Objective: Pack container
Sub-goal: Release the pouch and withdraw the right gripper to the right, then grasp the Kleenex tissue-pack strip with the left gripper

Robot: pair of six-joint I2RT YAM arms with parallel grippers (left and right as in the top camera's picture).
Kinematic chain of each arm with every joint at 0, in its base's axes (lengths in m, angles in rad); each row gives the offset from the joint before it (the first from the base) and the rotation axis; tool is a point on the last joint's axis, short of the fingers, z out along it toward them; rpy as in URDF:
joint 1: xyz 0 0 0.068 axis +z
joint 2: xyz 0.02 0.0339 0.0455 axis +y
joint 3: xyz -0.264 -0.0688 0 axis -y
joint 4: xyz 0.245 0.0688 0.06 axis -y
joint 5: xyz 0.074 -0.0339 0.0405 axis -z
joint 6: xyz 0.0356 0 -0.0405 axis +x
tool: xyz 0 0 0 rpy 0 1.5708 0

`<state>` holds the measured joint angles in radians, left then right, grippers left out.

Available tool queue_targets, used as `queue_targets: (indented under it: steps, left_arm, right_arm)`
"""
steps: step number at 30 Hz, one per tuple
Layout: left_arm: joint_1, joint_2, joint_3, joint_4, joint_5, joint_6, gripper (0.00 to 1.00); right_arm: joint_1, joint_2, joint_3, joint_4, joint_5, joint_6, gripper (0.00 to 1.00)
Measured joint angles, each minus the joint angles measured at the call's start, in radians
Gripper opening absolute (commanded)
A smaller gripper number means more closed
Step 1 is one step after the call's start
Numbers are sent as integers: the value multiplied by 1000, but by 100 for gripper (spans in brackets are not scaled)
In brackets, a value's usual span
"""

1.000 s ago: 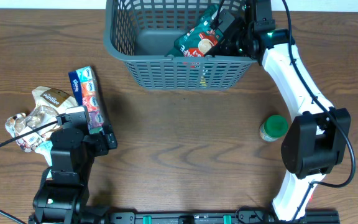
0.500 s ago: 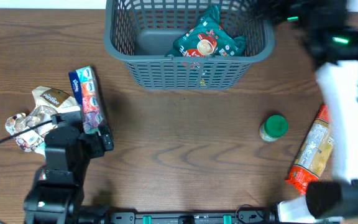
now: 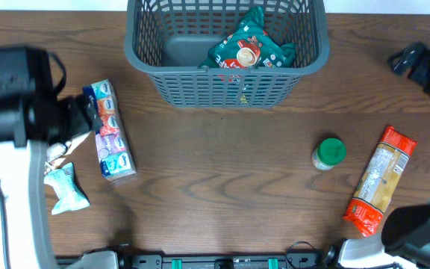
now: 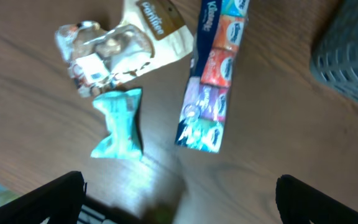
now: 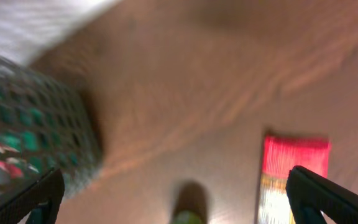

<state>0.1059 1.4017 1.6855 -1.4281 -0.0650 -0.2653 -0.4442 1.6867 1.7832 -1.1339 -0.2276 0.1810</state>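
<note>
The container, a dark grey lattice basket, stands at the back centre and holds a green snack packet. It also shows at the left of the right wrist view and in the top right corner of the left wrist view. My left gripper is open and empty, high above a Kleenex tissue pack, a small teal packet and a brown snack bag. My right gripper is open and empty, right of the container.
A green-lidded jar and a red and yellow pasta packet lie on the right of the table. A clear crinkled bag lies beside the brown bag. Both wrist views are blurred.
My right gripper has left the green packet in the container and pulled out to the right. My left arm has risen and swung toward the back left, uncovering the teal packet.
</note>
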Motion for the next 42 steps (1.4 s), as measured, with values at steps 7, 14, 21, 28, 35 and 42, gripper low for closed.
queue_targets:
  steps: [7,14,21,28,35,42]
  left_arm:
    - [3,179,12,103,17,4,99]
    - [2,298,-8,217,42,35,99]
    - [2,319,-219,465,105,80,99]
    - [2,320,-454,639,143,95,98]
    - [2,320,-621,762,148,106,99]
    - [2,320,-682,840,148,105,63]
  right_arm:
    - [0,94,-90,2,1,-4,99]
    - [0,134,-96,13,1,-37,99]
    - [0,135,-97,25,3,-68,99]
    - [0,135,-97,25,4,-79,99]
    - [0,135,-97,23,4,-91,99]
    - [0,135,-97,13,4,-115,99]
